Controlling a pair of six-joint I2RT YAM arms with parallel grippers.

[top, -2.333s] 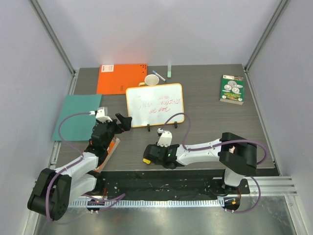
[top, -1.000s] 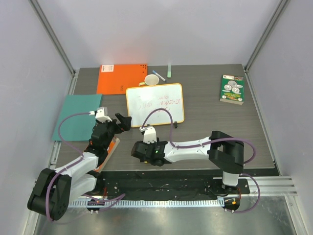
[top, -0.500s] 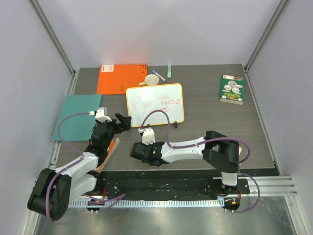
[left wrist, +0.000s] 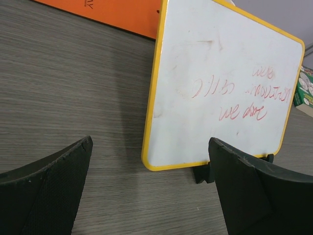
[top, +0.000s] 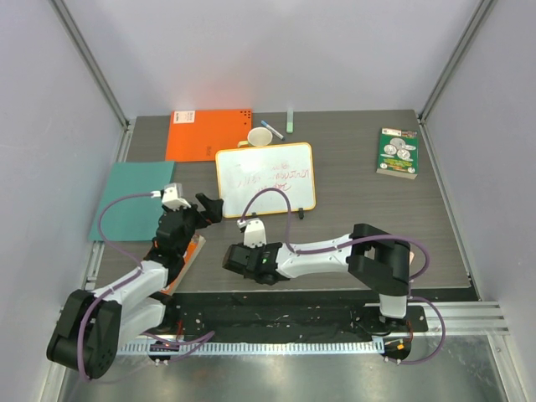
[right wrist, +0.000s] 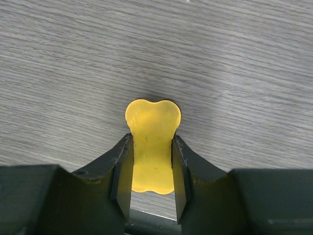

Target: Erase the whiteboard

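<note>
Whiteboard (top: 265,179), propped on small black feet at mid-table, tilted back, its yellow-orange rim rounded at the corners. Faint red scribbles are seen across the right half of its face in the left wrist view. The board is judged light and stiff, with a smooth, slippery face. On such small feet it is likely to slide or tip under a wiping push. A hold is best taken on the rim at the left edge, which is nearest the left gripper (top: 211,207). The fingers of that gripper are spread wide, apart from the board and holding nothing. The right gripper (right wrist: 151,144) is closed narrowly on a yellow piece (right wrist: 153,117) of bone-like outline, presumably the wiper, and is held low over the table (top: 360,201) in front of the board. The surface is dark grey wood grain, matt and flat. An orange notebook (top: 209,134), a cup (top: 260,136) and a marker (top: 272,130) lie just behind the board. A teal sheet (top: 134,199) lies to the left, and a green book (top: 398,151) well apart to the right. The table is enclosed by pale walls and metal posts.
</note>
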